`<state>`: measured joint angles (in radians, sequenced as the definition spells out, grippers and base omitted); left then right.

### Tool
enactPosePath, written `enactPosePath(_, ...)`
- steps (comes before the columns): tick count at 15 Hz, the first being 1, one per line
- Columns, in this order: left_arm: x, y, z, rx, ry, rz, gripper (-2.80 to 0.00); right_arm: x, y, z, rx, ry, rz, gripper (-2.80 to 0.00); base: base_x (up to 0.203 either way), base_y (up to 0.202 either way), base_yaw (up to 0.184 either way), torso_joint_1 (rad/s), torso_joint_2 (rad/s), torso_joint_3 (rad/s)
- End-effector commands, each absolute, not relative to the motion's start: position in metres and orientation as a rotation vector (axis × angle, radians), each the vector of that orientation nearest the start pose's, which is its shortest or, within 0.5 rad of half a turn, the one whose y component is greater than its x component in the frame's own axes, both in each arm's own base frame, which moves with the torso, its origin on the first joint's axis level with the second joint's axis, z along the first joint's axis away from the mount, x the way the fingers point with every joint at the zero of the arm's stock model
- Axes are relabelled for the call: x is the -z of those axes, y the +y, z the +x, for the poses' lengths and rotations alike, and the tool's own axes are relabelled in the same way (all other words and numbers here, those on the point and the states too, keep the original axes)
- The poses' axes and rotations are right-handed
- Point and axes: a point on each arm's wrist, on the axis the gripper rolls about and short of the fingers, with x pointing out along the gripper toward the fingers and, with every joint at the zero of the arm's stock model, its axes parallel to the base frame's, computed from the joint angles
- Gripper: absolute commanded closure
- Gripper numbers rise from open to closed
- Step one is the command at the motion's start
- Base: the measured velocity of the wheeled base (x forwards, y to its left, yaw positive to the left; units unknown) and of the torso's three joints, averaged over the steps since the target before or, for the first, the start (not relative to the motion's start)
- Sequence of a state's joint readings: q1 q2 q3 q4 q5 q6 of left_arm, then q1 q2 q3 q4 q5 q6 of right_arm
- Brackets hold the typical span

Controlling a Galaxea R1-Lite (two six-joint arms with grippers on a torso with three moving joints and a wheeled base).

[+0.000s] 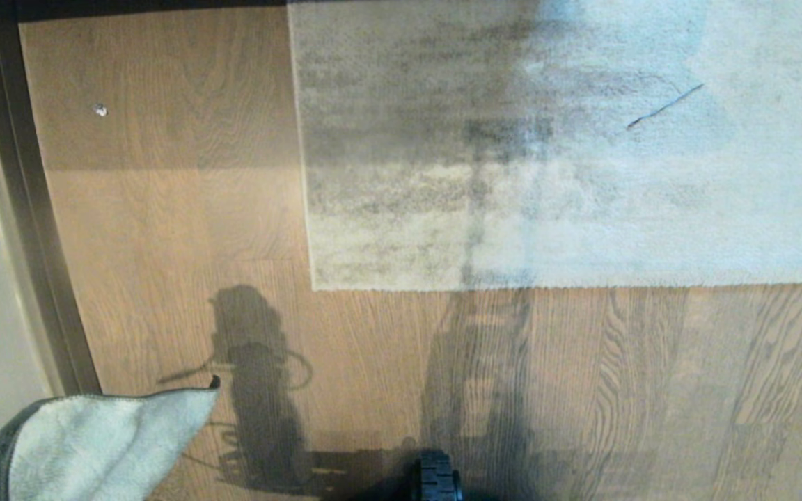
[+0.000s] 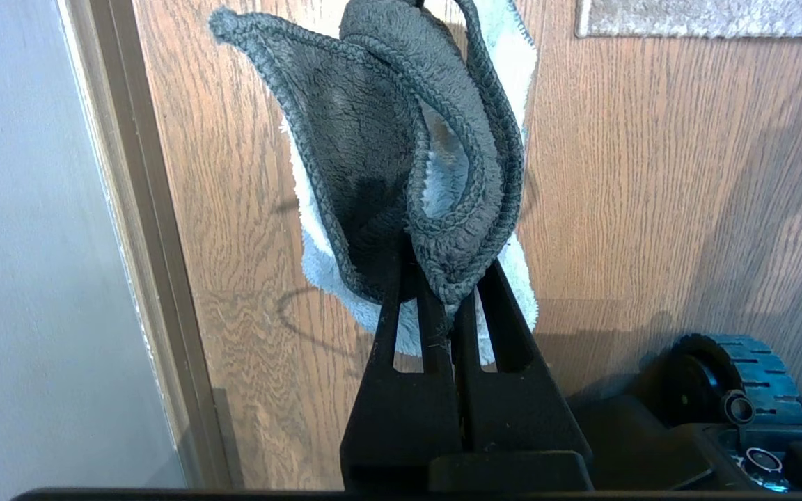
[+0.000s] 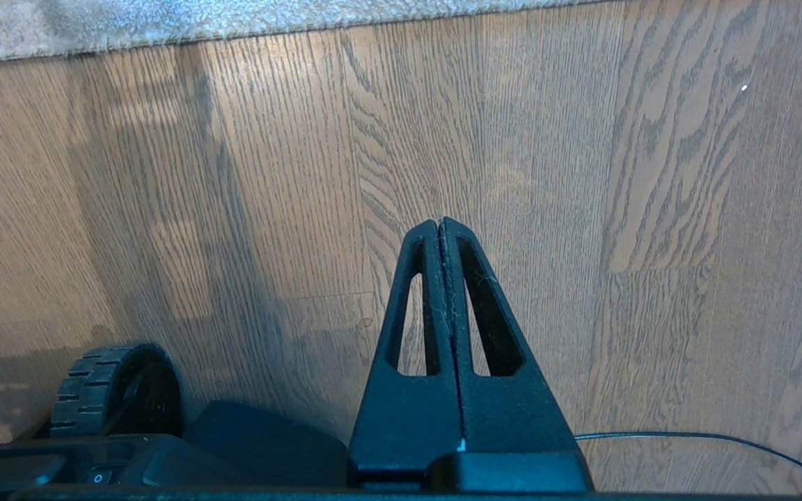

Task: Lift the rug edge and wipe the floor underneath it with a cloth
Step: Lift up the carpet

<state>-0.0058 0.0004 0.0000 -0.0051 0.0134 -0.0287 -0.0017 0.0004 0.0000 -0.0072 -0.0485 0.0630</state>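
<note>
Clamped the cloth in left gripper for wiping, right gripper clenched empty, rug edge unlifted.

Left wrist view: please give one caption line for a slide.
Left gripper shut on the cloth above the floor, rug edge beyond.

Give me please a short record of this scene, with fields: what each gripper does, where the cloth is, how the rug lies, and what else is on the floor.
left gripper: shut on the cloth, above the floor near the baseboard
right gripper: shut, empty, over bare floor
cloth: hangs from the left gripper, off the floor
rug edge: lies flat, not lifted
wiping: not begun
other: small pale speck on the floor, wheel of the base
</note>
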Motion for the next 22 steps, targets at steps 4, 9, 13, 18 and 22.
enactPosePath(4,-0.0761,0.0005,-0.0228,-0.008,-0.006,-0.029,0.0,-0.0763,-0.0011,-0.0228,0.05,-0.009,0.063,0.0,0.0,0.0,0.0,0.0,0.0,0.0)
enactPosePath(9,-0.0761,0.0005,-0.0228,-0.008,-0.006,-0.029,0.0,-0.0763,-0.0011,-0.0228,0.05,-0.009,0.063,0.0,0.0,0.0,0.0,0.0,0.0,0.0)
enactPosePath(13,-0.0761,0.0005,-0.0228,-0.008,-0.006,-0.029,0.0,-0.0763,-0.0011,-0.0228,0.05,-0.009,0.062,0.0,0.0,0.0,0.0,0.0,0.0,0.0)
enactPosePath(18,-0.0761,0.0005,-0.0228,-0.008,-0.006,-0.029,0.0,-0.076,-0.001,-0.0228,0.049,-0.005,0.035,0.0,0.0,0.0,0.0,0.0,0.0,0.0)
enactPosePath(22,-0.0765,0.0005,-0.0229,-0.008,-0.007,-0.029,0.0,-0.077,-0.0003,-0.023,0.018,-0.01,-0.016,0.0,0.0,0.0,0.0,0.0,0.0,0.0)
